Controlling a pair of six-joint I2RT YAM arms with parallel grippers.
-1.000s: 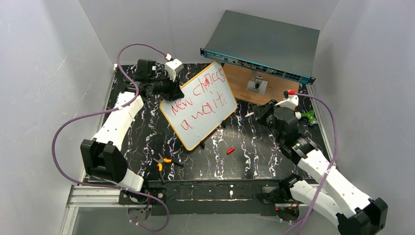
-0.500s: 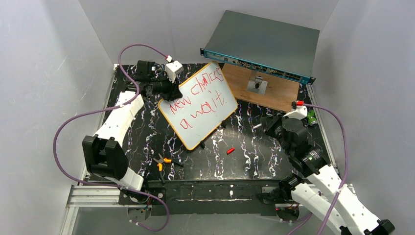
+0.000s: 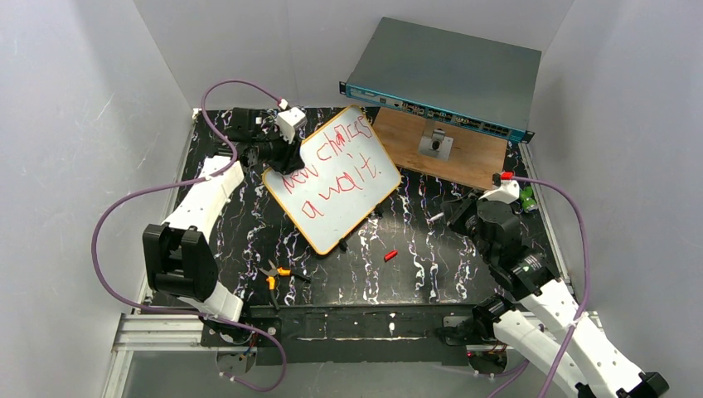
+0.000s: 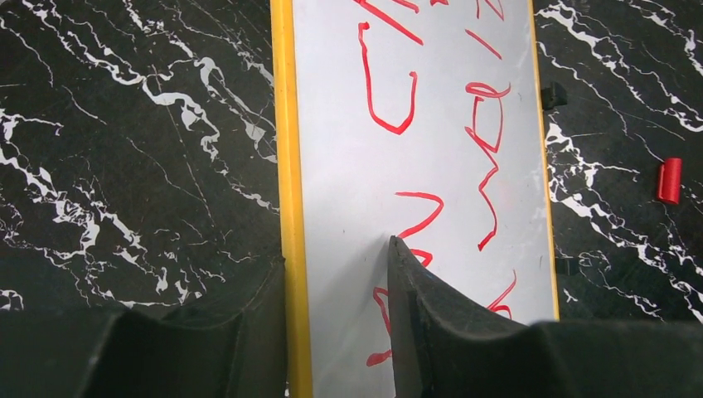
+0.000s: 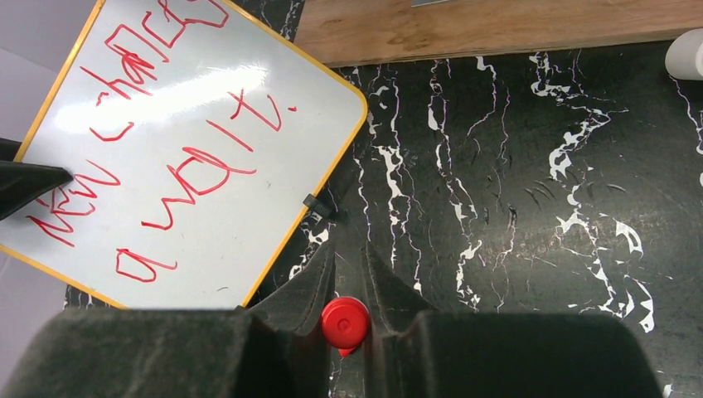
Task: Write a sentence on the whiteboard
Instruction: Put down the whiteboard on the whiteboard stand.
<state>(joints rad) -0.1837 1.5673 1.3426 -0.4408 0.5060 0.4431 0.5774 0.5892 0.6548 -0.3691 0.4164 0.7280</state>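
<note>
left gripper [image 4: 334,249] jaws parted astride the whiteboard [image 4: 332,124] rim. right gripper [image 5: 346,257] clamps a red-capped marker [image 5: 345,323]

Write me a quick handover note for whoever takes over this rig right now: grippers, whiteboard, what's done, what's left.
Left gripper: fingers straddle the whiteboard at its orange rim; grip cannot be told.
Right gripper: shut on the red marker, above the table right of the board.
Done: the sentence, two red lines, roughly "new chances await".
Left: probably let go of the board, refit the red cap lying on the table near the board, put the marker down.
</note>
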